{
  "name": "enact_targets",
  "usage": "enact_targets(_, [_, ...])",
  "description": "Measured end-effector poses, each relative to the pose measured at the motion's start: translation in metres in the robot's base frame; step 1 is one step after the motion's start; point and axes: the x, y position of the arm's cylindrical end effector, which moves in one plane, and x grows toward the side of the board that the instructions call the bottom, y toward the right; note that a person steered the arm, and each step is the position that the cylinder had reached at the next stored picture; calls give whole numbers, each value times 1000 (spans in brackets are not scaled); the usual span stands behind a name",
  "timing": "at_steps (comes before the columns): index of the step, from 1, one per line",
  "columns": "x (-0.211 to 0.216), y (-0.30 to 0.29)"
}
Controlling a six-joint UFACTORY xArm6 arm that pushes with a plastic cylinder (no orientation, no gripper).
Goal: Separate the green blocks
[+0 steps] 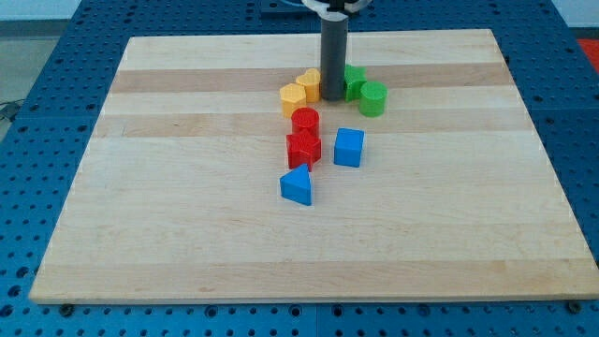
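Cylinder (372, 97) right of block (354, 80)

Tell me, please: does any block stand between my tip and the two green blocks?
No, nothing visible does. My tip sits directly at the view's left of the green block behind and the green cylinder in front. The yellow blocks lie on the tip's other side, toward the view's left.

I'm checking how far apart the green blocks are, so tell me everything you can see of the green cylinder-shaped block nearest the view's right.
The green cylinder is a short, round, plain green block that looks like painted wood or plastic, standing upright on the wooden board near the view's top centre. It sits just right of and slightly below the other green block, apparently touching it or nearly so. My tip rests to its left, apart from it. No other block touches it.
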Motion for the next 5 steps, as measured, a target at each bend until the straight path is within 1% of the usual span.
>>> enact_targets(2, [2, -20])
enact_targets(3, [11, -13])
enact_targets(4, [40, 16])
enact_targets(5, [43, 40])
